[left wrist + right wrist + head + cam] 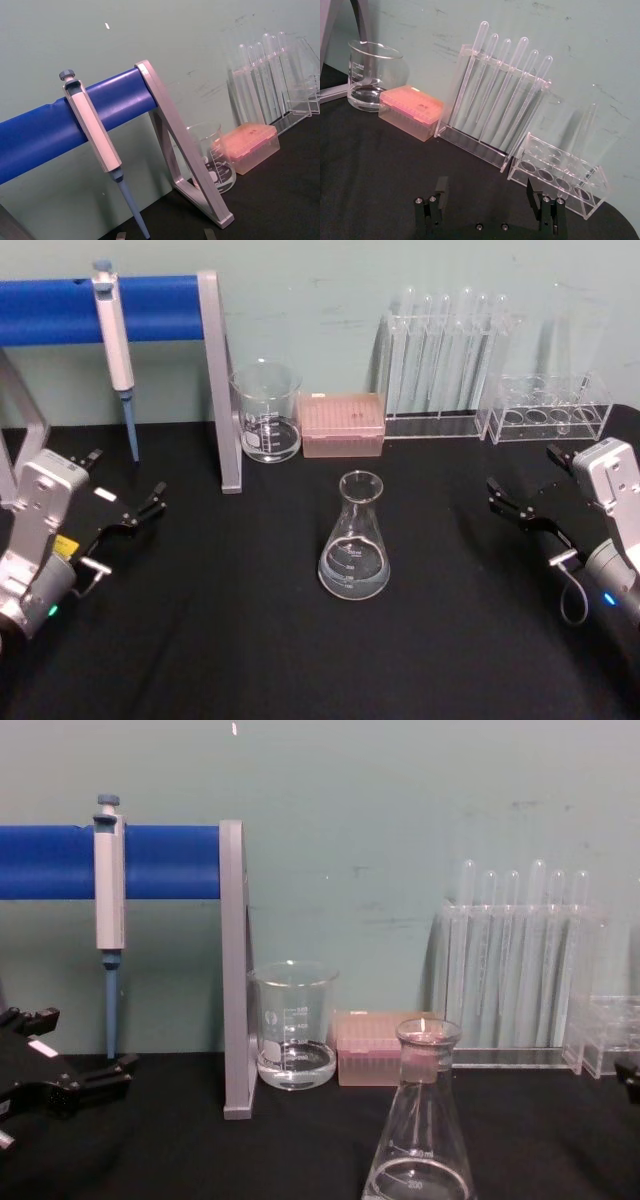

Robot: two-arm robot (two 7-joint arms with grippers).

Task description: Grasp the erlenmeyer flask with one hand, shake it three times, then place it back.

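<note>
The erlenmeyer flask [355,540] is clear glass with white marks and stands upright on the black table, mid-front, with a little clear liquid in its base. In the chest view the flask [420,1140] is close and low, right of centre. My left gripper [125,480] rests low at the table's left, open and holding nothing, well left of the flask; its fingertips [210,233] show at the left wrist view's edge. Off to the flask's right, my right gripper [525,475] hovers open, and its two fingers [440,187] stand wide apart with nothing between them.
Behind the flask stand a glass beaker [267,415], a pink tip box [343,425], a rack of test tubes [445,365] and a smaller clear rack [555,415]. A pipette [118,350] hangs on a blue bar with a metal frame [222,390] at back left.
</note>
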